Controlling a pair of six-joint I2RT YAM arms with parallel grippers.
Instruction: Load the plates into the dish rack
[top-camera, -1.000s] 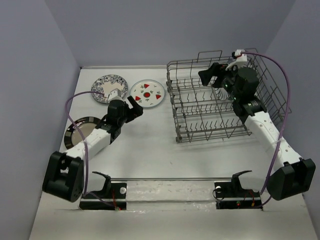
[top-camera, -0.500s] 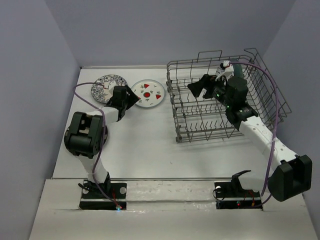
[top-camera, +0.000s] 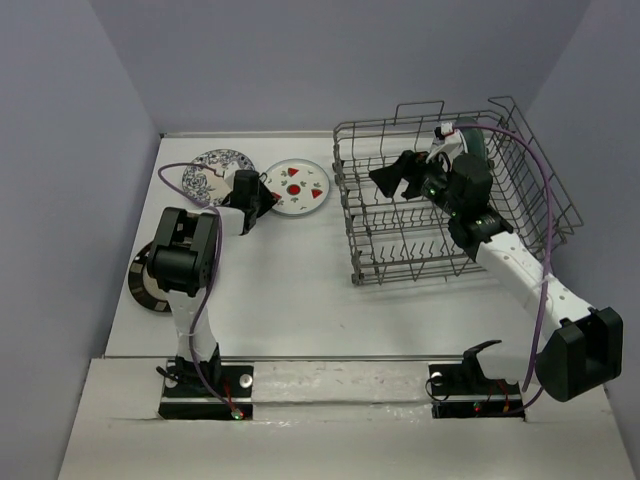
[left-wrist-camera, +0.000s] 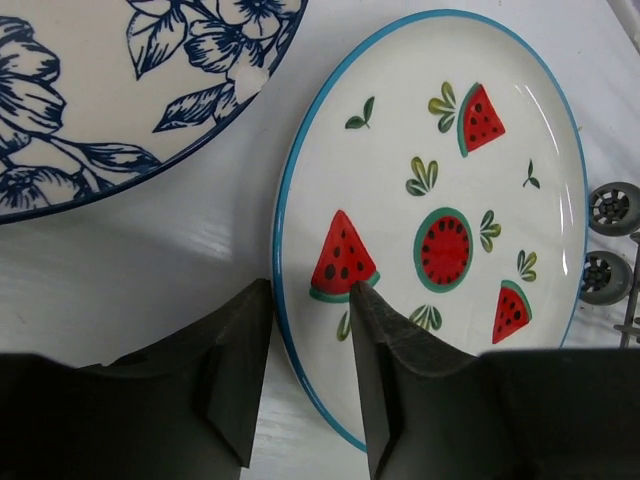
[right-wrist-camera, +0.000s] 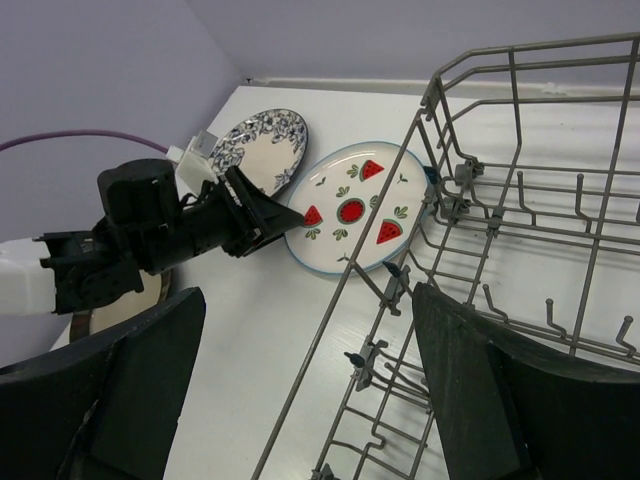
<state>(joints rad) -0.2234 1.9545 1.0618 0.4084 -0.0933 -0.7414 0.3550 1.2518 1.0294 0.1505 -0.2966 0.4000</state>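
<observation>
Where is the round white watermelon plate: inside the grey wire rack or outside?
Outside: the plate lies on the table beside the rack.

White worktop (top-camera: 300, 290), matt, closed in by pale violet walls (top-camera: 300, 60) on three sides. Bears two plates flat at the far left: floral plate (top-camera: 208, 170) nearest the corner, fruit plate (top-camera: 300, 187) just beside it on the right, rims close but apart. Holds a striped plate (top-camera: 140, 290) flat by the left edge, nearer the front, partly hidden. Carries the dish rack (top-camera: 420, 235) on the right half, standing on small wheels (left-wrist-camera: 612, 208), near the fruit plate, well apart from the striped one.
</observation>
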